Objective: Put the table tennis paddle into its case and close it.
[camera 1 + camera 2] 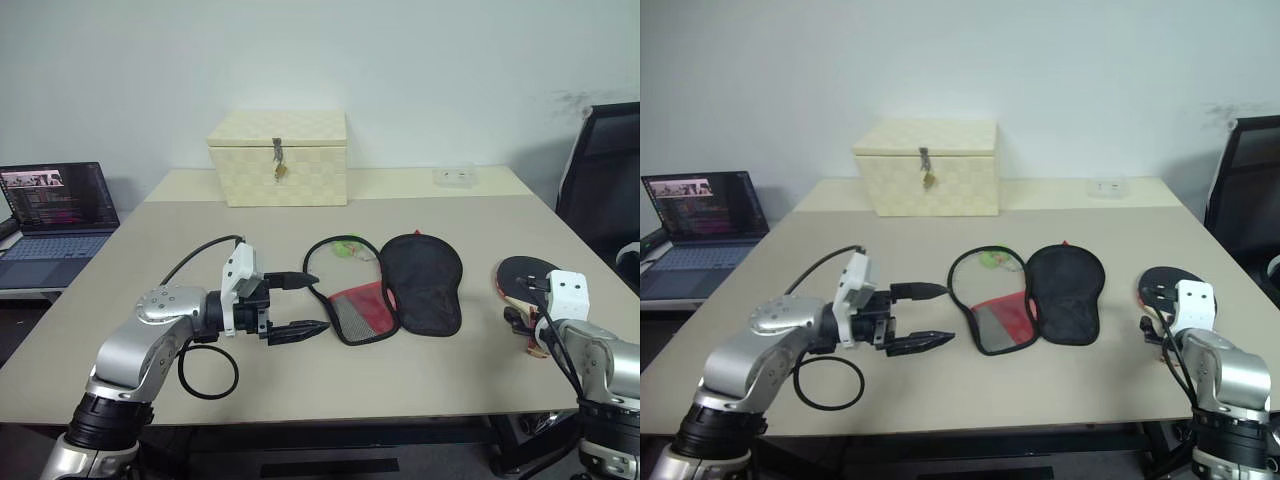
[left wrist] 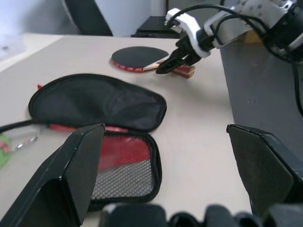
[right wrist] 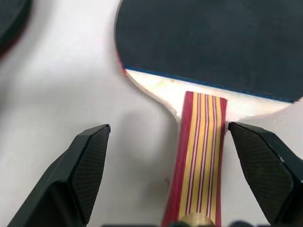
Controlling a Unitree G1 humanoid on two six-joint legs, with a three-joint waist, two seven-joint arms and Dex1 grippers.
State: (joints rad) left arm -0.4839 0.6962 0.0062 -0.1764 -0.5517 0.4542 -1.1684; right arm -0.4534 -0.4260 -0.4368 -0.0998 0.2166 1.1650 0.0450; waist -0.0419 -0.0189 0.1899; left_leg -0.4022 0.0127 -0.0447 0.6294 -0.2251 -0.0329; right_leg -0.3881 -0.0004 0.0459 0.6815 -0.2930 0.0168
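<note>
The table tennis paddle (image 1: 522, 275) lies flat on the table at the right, black face up, with its striped wooden handle (image 3: 199, 142) pointing toward me. My right gripper (image 3: 165, 175) stands open over the paddle's handle. The handle runs between its spread fingers, and neither finger touches it. The case (image 1: 420, 280) lies unzipped and spread open at the table's middle, with a black flap on the right and a red and mesh half (image 1: 362, 315) on the left. A green zipper pull (image 1: 347, 248) sits at its far edge. My left gripper (image 1: 315, 302) hovers open just left of the case, pointing at it.
A cream woven box (image 1: 280, 158) with a latch stands at the back of the table. An open laptop (image 1: 55, 225) sits on a side desk at the left. A black chair (image 1: 605, 170) stands at the right. A black cable loop (image 1: 205, 375) hangs from my left arm.
</note>
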